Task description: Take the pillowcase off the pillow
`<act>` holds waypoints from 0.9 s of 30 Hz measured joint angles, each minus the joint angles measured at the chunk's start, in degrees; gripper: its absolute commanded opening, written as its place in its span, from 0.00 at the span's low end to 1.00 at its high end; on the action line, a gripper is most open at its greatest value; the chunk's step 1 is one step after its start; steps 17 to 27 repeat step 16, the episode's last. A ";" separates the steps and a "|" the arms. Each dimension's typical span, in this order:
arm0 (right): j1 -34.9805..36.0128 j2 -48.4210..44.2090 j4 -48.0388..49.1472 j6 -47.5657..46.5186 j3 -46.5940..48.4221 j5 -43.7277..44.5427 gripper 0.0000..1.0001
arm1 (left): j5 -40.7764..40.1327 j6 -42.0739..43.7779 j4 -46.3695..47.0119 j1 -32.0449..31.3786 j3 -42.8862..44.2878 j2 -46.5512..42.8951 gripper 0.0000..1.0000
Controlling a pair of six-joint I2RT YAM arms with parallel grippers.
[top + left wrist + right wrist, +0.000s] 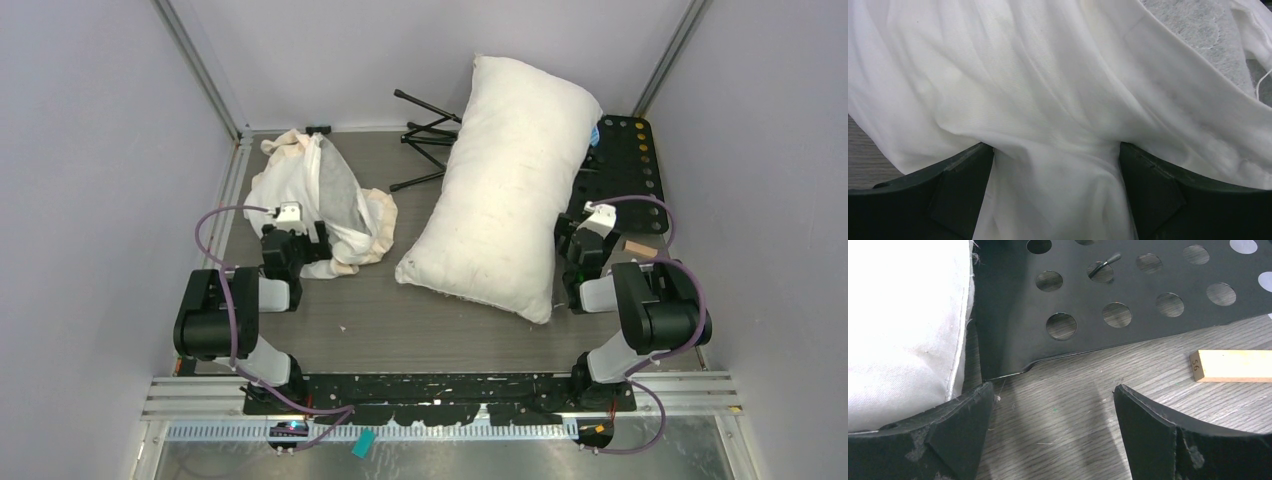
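Observation:
The pillowcase (320, 200) lies crumpled at the back left of the table, cream-white with its grey face and frill showing. It is off the pillow (510, 200), which lies bare and slantwise at centre right. My left gripper (305, 238) is at the pillowcase's near edge. In the left wrist view its jaws stand wide apart, and white cloth (1048, 90) bulges between them (1057, 150). My right gripper (585, 240) is open and empty just right of the pillow. In the right wrist view (1053, 390) it is over bare wood, with the pillow's edge (903, 325) against its left finger.
A black perforated plate (625, 165) lies at the back right, partly under the pillow, and also shows in the right wrist view (1148, 290). A small wooden block (642, 248) (1233, 365) lies near it. A folded black tripod (430, 135) lies at the back centre. Walls close in on three sides.

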 measured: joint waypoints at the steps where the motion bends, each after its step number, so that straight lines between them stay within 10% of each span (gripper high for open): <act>1: 0.00 0.00 0.00 0.00 0.00 0.00 0.94 | 0.13 0.09 0.17 0.00 0.00 0.00 1.00; 27: 0.00 0.00 0.02 -0.02 0.00 0.00 0.94 | 2.14 1.40 0.55 0.00 0.13 0.00 1.00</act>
